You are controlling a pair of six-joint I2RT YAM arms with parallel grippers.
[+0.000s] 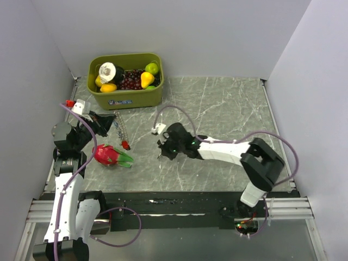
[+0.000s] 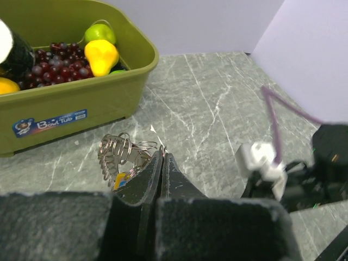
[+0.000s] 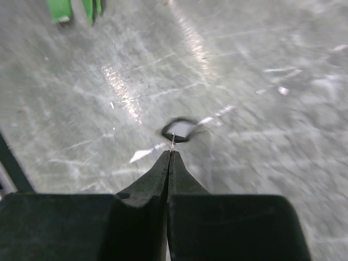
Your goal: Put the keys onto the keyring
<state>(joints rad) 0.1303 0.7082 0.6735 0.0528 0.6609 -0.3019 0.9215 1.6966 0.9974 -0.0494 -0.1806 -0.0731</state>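
The keyring [image 2: 116, 151], a limp grey chain of wire loops, hangs in front of the green bin. My left gripper [image 2: 161, 154] is shut on one thin loop at its end. A yellow and blue key [image 2: 123, 179] shows beside the left finger. From above, the keyring [image 1: 120, 129] trails from my left gripper [image 1: 111, 124] down to a red key [image 1: 125, 145]. At mid-table, my right gripper [image 1: 161, 152] points at the marble. In the right wrist view, that gripper [image 3: 171, 151] is shut on a thin wire that carries a small black key [image 3: 180, 130], which hangs blurred just past the tips.
A green bin [image 1: 126, 98] of toy fruit stands at the back left. A pink dragon fruit toy [image 1: 107, 155] lies beside my left arm, its green leaves [image 3: 72, 8] showing in the right wrist view. Grey walls enclose the marble table [image 1: 228, 109] on three sides.
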